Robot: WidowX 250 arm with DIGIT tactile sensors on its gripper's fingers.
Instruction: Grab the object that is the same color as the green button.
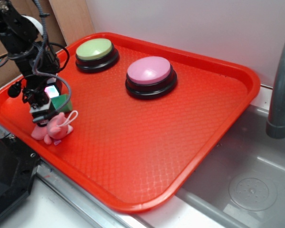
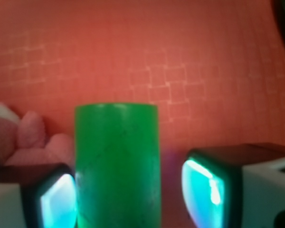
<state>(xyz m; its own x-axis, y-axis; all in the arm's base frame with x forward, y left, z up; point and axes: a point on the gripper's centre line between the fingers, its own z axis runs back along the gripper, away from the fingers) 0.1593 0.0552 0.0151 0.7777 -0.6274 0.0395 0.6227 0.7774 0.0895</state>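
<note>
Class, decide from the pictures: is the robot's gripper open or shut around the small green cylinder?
Open. In the wrist view the gripper straddles the small green cylinder, with a clear gap at the right finger pad.

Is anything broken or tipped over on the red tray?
Nothing looks broken or spilled. The pink toy lies by the tray's left edge, close to the green cylinder, which sits between the hand's fingers. Both buttons sit flat.
</note>
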